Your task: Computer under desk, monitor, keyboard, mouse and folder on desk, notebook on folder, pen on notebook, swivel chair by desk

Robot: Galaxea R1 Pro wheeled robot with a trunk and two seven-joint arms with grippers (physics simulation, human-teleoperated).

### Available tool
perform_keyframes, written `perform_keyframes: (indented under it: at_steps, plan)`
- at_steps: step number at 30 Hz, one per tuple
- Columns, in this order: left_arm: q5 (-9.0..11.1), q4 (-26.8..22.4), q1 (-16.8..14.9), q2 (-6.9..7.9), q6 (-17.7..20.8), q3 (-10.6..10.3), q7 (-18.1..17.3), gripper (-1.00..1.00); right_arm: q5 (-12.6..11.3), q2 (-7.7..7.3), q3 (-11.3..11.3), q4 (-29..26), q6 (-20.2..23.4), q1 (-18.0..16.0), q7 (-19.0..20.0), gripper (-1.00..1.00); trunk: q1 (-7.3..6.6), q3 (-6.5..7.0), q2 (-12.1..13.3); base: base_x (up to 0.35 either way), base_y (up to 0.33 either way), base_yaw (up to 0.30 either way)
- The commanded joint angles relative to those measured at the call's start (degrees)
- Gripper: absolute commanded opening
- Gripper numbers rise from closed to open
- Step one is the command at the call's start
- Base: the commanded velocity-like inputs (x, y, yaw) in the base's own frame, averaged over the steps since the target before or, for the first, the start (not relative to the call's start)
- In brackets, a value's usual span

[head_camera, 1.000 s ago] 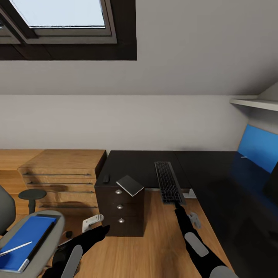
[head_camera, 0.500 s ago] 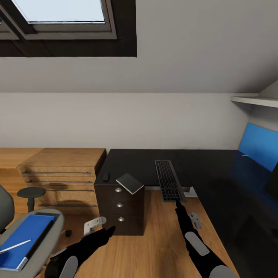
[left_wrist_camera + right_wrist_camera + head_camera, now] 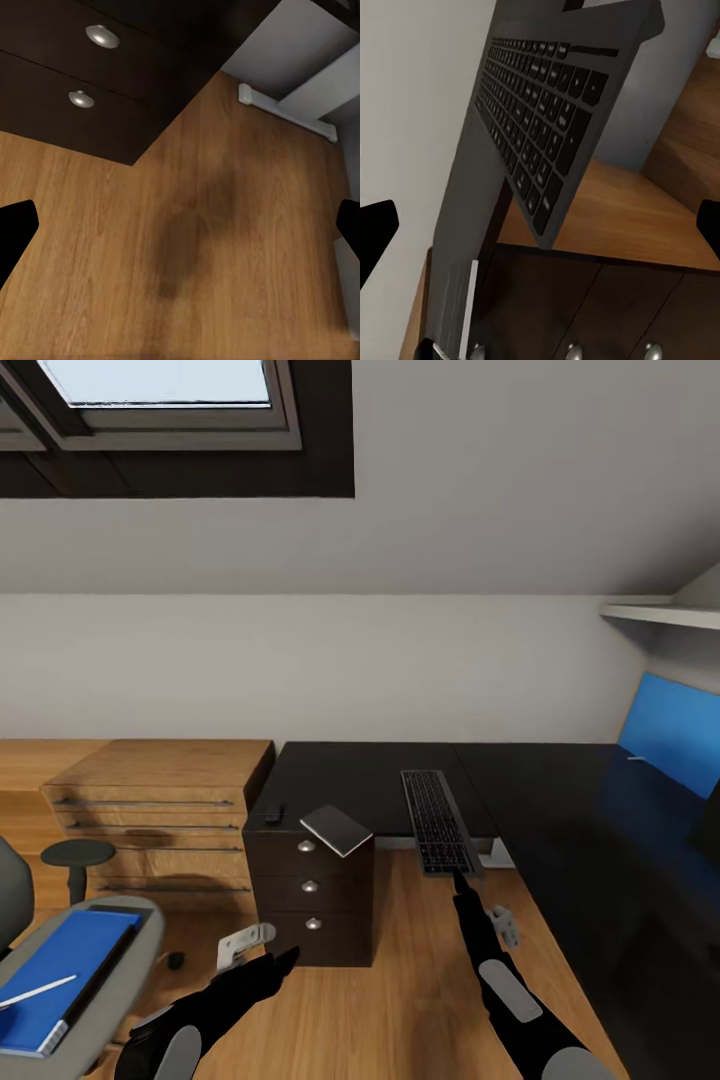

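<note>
Right gripper [image 3: 459, 881]: just off the near end of the keyboard [image 3: 438, 822], fingers spread wide in the right wrist view, one black tip at each edge with the keys lying between them.
Left gripper [image 3: 286, 958]: low over the wood floor [image 3: 195, 247] in front of the drawer unit [image 3: 311, 895]; fingers [image 3: 15, 232] spread, nothing between them.
Keyboard: lying on the black surface [image 3: 360, 785], near end overhanging the front edge.
Notebook [image 3: 336, 830]: grey, on top of the drawer unit, one corner poking past the edge.
Small dark object [image 3: 273, 814]: on the surface just beside the notebook; too small to name.
Swivel chair [image 3: 100, 1000]: well apart to the left, seat in view.
Folder [image 3: 62, 977]: bright blue, flat on the chair seat.
Pen [image 3: 36, 992]: white stick lying on the folder.
Light-wood cabinet [image 3: 160, 800]: next to the drawer unit.
</note>
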Motion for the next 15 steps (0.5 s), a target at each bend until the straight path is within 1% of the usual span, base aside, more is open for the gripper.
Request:
perform_keyframes:
  at_steps: [1, 15]
  plan:
    - [0.6, -0.1, 0.0, -0.01, 0.2, 0.0, 0.5, 1.0, -0.6, -0.01, 0.4, 0.1, -0.4, 0.0, 0.3, 1.0, 0.23, -0.25, -0.5, 0.0, 0.0, 0.0]
    - [0.7, 0.0, 0.0, -0.01, 0.2, 0.0, 0.5, 1.0, -0.3, -0.09, 0.4, 0.5, -0.3, 0.0, -0.1, 1.0, 3.3, -2.76, -6.1, 0.0, 0.0, 0.0]
